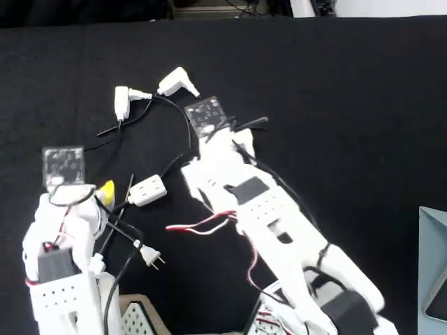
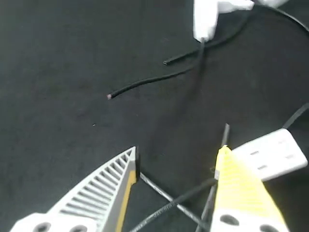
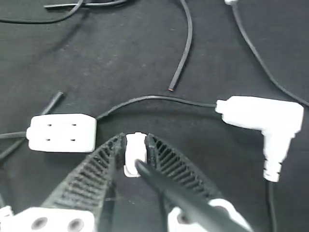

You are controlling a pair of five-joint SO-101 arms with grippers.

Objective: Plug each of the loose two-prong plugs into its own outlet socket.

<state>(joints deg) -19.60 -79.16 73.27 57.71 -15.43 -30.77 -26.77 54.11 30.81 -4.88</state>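
Observation:
My right gripper (image 3: pixel 134 141) has its black fingers shut on a small white plug (image 3: pixel 134 153), held just above the cloth beside the white outlet block (image 3: pixel 62 132). A white angled plug (image 3: pixel 263 121) lies on its other side, trailing a black cord. In the high view the outlet block (image 1: pixel 147 190) sits between the two arms, and the right arm (image 1: pixel 241 192) covers its own fingers. My left gripper (image 2: pixel 176 154) is open, grey finger and yellow finger (image 2: pixel 236 186) apart, with black cords between them and the outlet block (image 2: pixel 270 155) just past the yellow tip.
Two white plugs (image 1: pixel 122 101) (image 1: pixel 178 82) lie at the back on black cords. A small two-prong plug (image 1: pixel 149 255) rests near the left arm's base. Loose black cable ends cross the black cloth (image 1: pixel 335 105). A grey-blue box (image 1: pixel 434 269) stands at the right edge.

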